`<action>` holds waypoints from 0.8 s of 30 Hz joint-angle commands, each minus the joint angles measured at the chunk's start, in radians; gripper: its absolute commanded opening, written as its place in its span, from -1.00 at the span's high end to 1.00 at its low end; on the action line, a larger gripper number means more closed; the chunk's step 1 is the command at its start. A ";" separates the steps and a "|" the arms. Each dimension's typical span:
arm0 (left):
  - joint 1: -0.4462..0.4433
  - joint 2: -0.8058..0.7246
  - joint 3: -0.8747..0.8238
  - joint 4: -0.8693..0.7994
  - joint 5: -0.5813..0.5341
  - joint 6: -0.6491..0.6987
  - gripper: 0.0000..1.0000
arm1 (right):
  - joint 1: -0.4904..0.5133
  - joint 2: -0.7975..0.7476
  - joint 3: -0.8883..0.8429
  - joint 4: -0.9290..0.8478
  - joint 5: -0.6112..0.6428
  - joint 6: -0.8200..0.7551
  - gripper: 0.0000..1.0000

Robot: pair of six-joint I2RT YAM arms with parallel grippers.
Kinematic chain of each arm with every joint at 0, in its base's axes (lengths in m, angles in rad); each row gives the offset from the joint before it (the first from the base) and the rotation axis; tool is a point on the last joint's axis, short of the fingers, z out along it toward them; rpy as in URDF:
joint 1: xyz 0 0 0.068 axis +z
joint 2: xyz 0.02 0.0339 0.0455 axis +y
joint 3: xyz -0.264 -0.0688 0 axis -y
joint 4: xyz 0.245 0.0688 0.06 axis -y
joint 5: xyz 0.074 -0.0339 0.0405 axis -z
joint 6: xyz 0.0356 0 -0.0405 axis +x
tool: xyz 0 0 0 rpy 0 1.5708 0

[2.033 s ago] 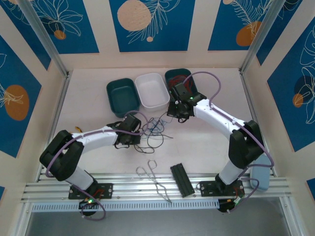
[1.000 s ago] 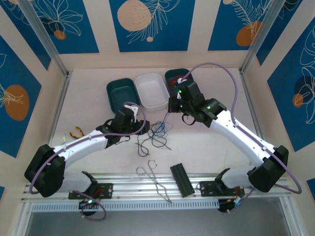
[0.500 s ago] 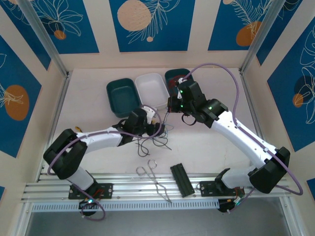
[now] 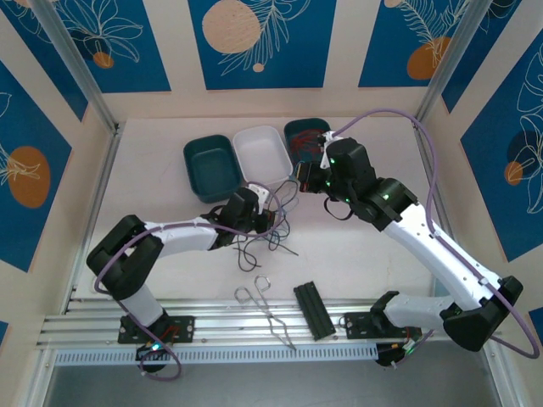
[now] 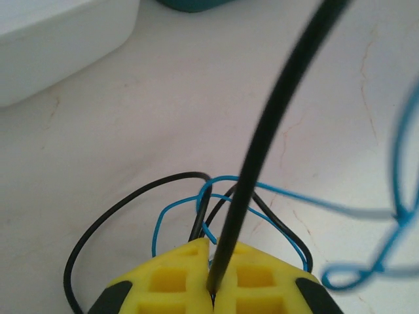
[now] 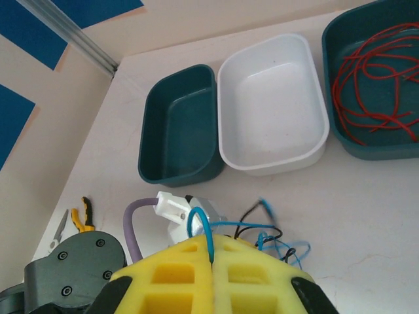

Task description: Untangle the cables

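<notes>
A tangle of thin blue and black cables (image 4: 273,231) lies on the table in front of the trays. My left gripper (image 4: 265,217) sits low at the tangle, shut on a black cable (image 5: 262,131) that rises steeply from between its yellow fingers (image 5: 177,275). Blue cable loops (image 5: 275,196) lie just beyond it. My right gripper (image 4: 307,180) hangs above the tangle's right side, shut on a blue cable (image 6: 200,221) looping out of its jaws (image 6: 213,241). Red cables (image 6: 373,85) lie in the right teal tray (image 6: 340,134).
An empty white tray (image 4: 263,155) and an empty dark teal tray (image 4: 210,167) stand at the back. Metal tongs (image 4: 265,309) and a black bar (image 4: 314,309) lie near the front rail. Yellow-handled pliers (image 6: 84,212) rest at the left.
My left gripper has moved into the tangle and shut on a black cable. The right gripper has risen and shifted a little back, drawing strands up from the tangle.
</notes>
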 commanded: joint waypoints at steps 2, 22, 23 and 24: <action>-0.005 0.002 0.020 -0.043 -0.022 -0.004 1.00 | -0.021 -0.046 -0.004 -0.030 0.054 0.004 1.00; -0.006 0.020 0.012 -0.189 -0.048 0.046 1.00 | -0.161 -0.228 0.064 -0.159 0.235 -0.094 1.00; -0.006 0.022 0.012 -0.196 -0.048 0.047 1.00 | -0.174 -0.234 0.072 -0.169 0.240 -0.102 1.00; -0.006 0.025 0.013 -0.202 -0.049 0.048 1.00 | -0.184 -0.238 0.081 -0.180 0.244 -0.108 1.00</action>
